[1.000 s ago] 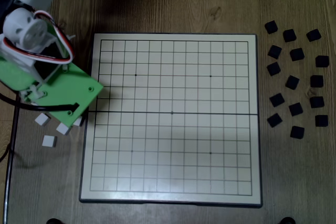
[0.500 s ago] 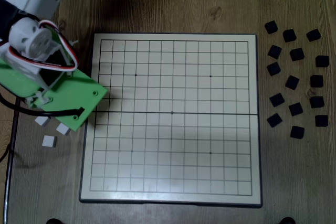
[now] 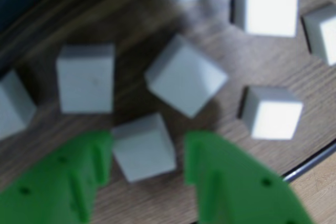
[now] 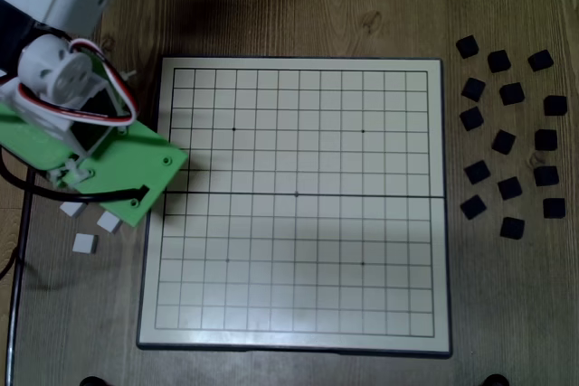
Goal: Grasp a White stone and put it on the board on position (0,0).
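Surveying progress from largest item to smallest: the board (image 4: 298,205) lies empty of stones in the fixed view, every grid crossing bare, so placement at (0,0) is wholly outstanding. My arm (image 4: 77,146) hangs over the table left of the board, above the loose cluster of white tiles (image 4: 85,242); the black tiles (image 4: 509,188) sit well apart on the right. In the wrist view my gripper (image 3: 148,148) has its two green fingers (image 3: 63,182) spread apart, straddling the White stone (image 3: 143,147) without clamping it. Judged stage: approach finished, grasp not yet made; lift, carry and placement remain.
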You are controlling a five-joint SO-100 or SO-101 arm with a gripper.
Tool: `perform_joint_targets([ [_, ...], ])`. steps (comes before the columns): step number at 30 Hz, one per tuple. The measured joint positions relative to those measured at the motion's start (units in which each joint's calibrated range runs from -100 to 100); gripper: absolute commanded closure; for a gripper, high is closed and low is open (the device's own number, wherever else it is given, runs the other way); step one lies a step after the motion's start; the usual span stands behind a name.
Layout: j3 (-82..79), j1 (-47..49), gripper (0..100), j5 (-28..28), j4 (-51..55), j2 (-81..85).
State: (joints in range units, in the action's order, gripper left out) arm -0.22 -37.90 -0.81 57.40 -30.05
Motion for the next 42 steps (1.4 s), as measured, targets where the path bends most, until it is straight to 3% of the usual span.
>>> perform_joint_targets([
  [42, -1.3, -1.5, 89, -0.2, 2.9, -0.4],
])
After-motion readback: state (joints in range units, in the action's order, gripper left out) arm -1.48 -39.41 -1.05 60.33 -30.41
